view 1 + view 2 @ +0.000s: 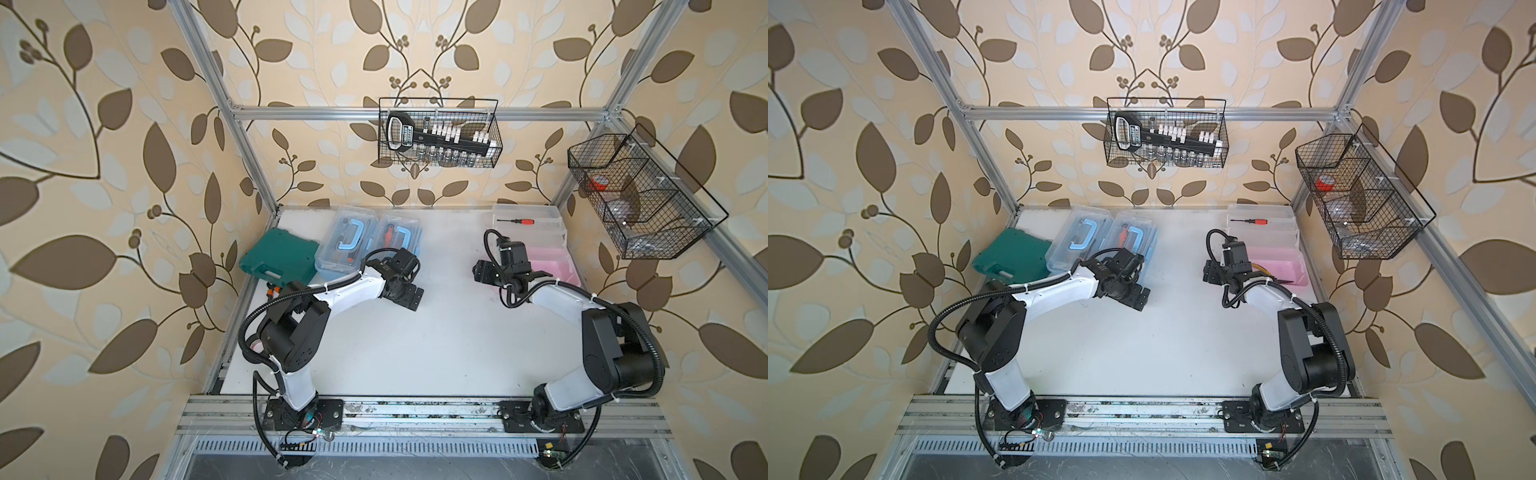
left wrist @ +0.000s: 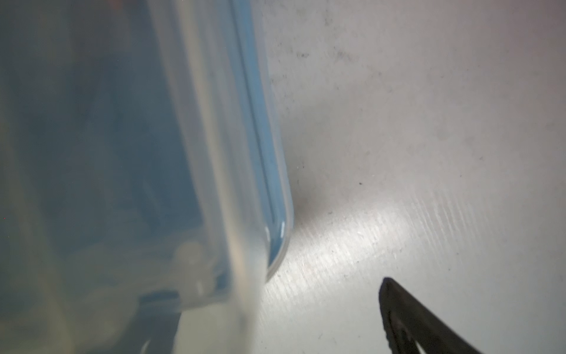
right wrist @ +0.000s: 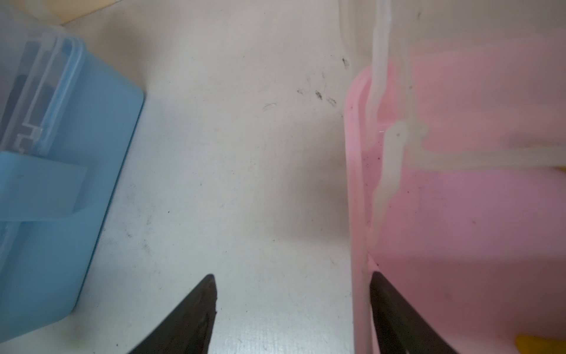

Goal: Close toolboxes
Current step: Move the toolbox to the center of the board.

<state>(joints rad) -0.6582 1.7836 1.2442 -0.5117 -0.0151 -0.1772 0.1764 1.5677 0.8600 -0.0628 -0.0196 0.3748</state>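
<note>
Open white counter (image 1: 415, 353) lies between the arms, and the boxes line its far edge. The pink toolbox (image 1: 555, 262) sits far right with its clear lid up. The blue toolboxes (image 1: 347, 243) are side by side far left, lids down; I can't tell if they're latched. The right tool (image 3: 291, 279) is open, astride the pink wall. The left tool (image 1: 407, 297) is spread wide, holding nothing, near a blue corner. The label in the back basket (image 1: 440, 133) is too small to read.

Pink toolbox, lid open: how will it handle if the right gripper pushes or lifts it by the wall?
Probably light and slides easily: the pink toolbox is thin translucent plastic on a smooth white table. Its wall likely flexes where the open right gripper straddles it. The open clear lid may make it tip backward.
</note>
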